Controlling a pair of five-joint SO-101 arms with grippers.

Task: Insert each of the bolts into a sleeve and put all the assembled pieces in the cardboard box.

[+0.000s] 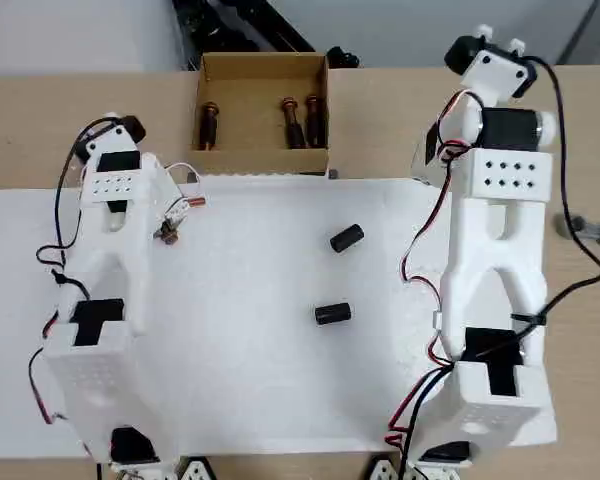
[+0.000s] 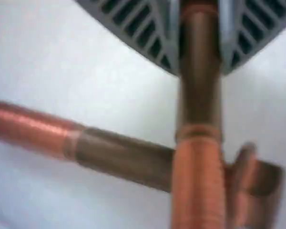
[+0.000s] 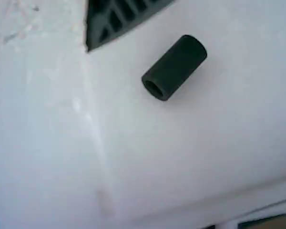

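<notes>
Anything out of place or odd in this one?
Nothing stands out. Two sleeves lie loose on the mat, three pieces sit in the box, and the left gripper holds a bolt.

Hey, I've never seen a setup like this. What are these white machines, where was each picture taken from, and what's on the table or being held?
These are two small robot arms, the left arm and the right arm, side by side at a wooden table. One picture looks down from a fixed camera above; the other two come from a camera on each arm's wrist. On the white mat lie a black sleeve and a second sleeve. The cardboard box holds three pieces that look like bolts already in sleeves. The left pincer is clamped on a copper-coloured bolt, with another bolt lying on the mat close by. The right wrist camera looks at one sleeve.
</notes>
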